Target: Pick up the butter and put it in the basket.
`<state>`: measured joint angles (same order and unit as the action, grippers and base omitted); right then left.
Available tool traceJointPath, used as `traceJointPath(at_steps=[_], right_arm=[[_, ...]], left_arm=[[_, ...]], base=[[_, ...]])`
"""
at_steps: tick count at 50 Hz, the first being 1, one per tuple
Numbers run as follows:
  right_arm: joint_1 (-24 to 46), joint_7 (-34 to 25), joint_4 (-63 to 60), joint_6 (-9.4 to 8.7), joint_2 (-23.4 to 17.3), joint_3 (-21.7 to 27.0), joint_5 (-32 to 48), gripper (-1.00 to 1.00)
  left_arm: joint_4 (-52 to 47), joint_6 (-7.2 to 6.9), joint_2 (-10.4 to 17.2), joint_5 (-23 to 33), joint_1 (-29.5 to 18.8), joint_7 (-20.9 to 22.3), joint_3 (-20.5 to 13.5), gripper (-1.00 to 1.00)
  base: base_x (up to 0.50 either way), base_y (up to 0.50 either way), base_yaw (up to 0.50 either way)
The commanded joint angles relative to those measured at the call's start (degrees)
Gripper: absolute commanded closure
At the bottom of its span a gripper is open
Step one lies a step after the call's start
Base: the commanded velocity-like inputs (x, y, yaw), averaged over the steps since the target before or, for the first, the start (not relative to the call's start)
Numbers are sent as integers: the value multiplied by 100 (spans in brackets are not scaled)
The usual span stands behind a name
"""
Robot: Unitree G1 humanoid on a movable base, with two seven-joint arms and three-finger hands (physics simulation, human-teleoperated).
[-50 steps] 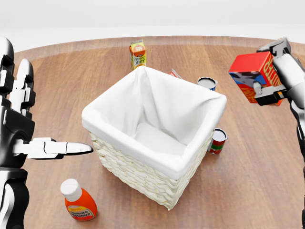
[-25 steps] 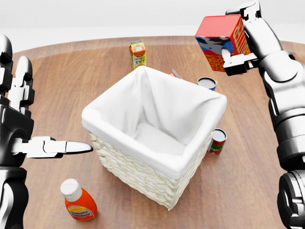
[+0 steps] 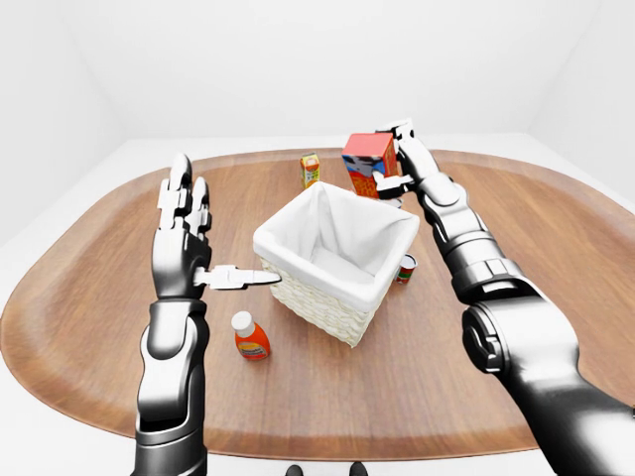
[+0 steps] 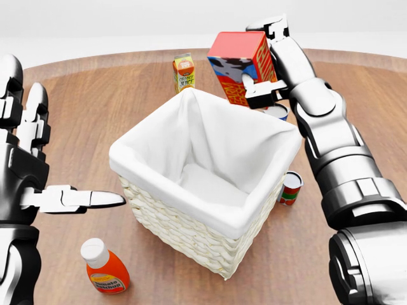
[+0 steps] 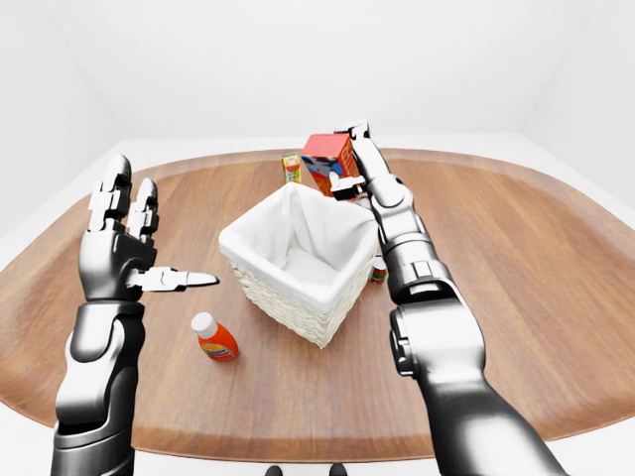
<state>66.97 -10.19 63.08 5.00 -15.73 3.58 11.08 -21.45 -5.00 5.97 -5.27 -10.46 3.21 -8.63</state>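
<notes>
The butter [image 4: 236, 62] is a red box with a cow print. My right hand [image 4: 262, 63] is shut on it and holds it in the air, tilted, just above the basket's top right rim in the head view. The basket [image 4: 184, 225] is white wicker with a white cloth liner and stands in the middle of the wooden table; nothing shows inside it. My left hand [image 4: 44, 171] is open and empty at the left edge of the head view, left of the basket, with its thumb pointing at the basket's wall.
An orange juice carton [image 4: 184, 72] stands above the basket in the head view. A ketchup bottle [image 4: 105, 267] stands at the lower left. A red can [image 4: 291, 187] stands right of the basket, and a blue-and-white can [image 4: 278, 112] sits under my right hand.
My right hand has carried the butter leftwards and slightly up, from the right edge of the head view to above the basket's top right rim. My left hand has barely moved.
</notes>
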Motion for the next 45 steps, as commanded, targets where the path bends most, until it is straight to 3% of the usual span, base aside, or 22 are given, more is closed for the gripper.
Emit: traceJointPath(at_steps=[1,14,45], right_arm=[[148,234,-157,0,397,176,-430,100],[-73,466,-389,0,756,104,-734,100],[-472,665,-299,0,1192,-42,-856,100]], left_arm=[[54,0,-4,-12,22,13,2,-100],[2,0,19,-74,23,11,-56,-100],[33,0,59,-103,-16,12,-91,-100]], base=[[0,0,0],[0,0,0],[0,0,0]])
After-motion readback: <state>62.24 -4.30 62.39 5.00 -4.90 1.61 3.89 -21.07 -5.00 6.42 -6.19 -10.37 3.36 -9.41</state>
